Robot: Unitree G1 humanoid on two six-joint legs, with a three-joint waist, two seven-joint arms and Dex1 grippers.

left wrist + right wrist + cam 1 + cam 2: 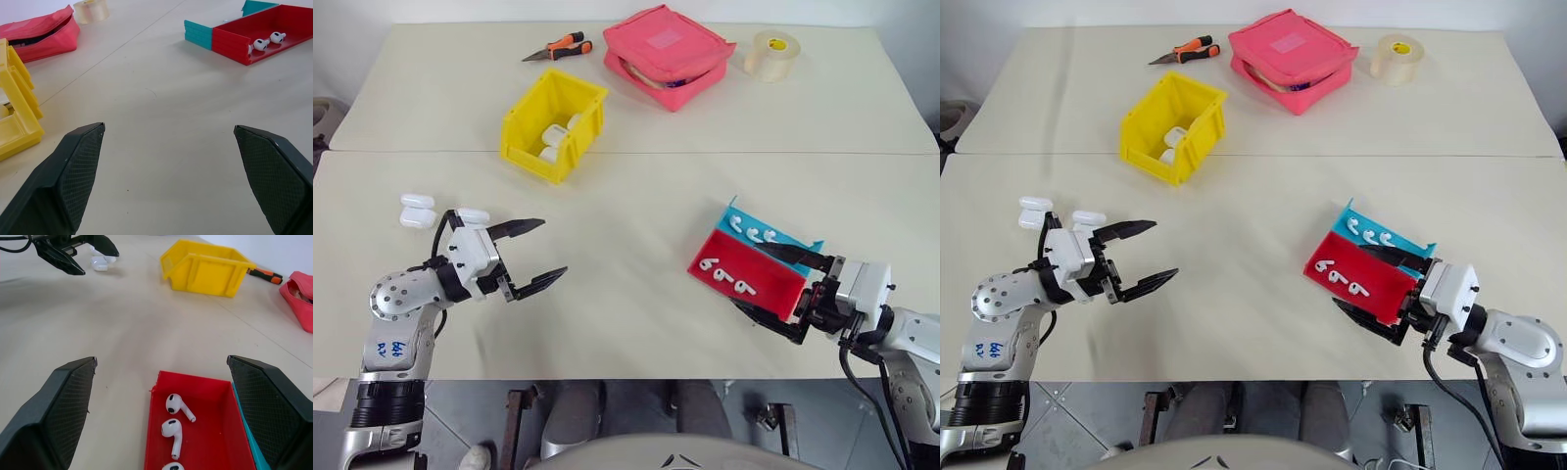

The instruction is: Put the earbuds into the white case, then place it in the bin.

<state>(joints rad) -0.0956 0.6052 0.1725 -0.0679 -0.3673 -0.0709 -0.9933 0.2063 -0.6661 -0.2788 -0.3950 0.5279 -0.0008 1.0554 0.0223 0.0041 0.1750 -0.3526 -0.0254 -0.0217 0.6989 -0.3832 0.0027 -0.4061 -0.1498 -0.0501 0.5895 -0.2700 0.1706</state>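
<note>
- Table (636, 206): pale cream, a seam running across it; it carried every item below.
- Pink zip pouch (668, 55): lay at the far side, partly unzipped, between the pliers and the tape roll.
- Bin (555, 123): bright yellow, stood at far centre-left with its cut-down front facing the robot; white cases (553, 134) lay inside it.
- Left claw (530, 256): hung over the near-left of the table, pointing toward the middle, its two black fingers spread wide and holding nothing.
- Right claw (781, 289): hung at the near-right, fingers spread wide, one finger on either side of the trays' near end; nothing gripped. Whether the fingers touched the trays could not be told.
- Red tray (744, 273): flat, lay at near-right, side by side with the blue tray.
- Blue tray (766, 230): flat, lay just behind the red one, touching it.
- Tape roll (773, 54): clear, sat at the far right.
- Pliers (558, 47): orange and black handles, lay at the far edge, left of the pouch.
- Loose white cases (418, 209): four lay at the left, just behind the left claw.
- Earbuds (171, 425): several lay in the red tray (724, 276), and three more in the blue tray (751, 231).
</note>
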